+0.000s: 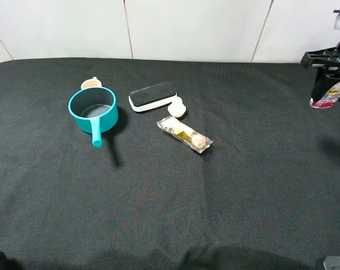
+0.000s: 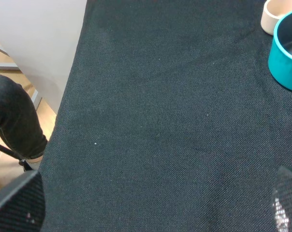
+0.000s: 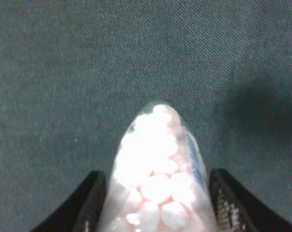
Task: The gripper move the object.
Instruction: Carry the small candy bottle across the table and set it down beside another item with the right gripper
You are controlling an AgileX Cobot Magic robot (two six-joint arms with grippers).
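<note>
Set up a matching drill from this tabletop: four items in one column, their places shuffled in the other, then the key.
Items
1. teal pot
2. bottle
3. snack bar
4. beige cup

Places
A. just behind the pot, on its far side
B. between the fingers of the right gripper
C. left of centre, handle pointing toward the camera
D. near the middle, lying flat in clear wrap

Pairs: 1-C, 2-B, 3-D, 4-A
</note>
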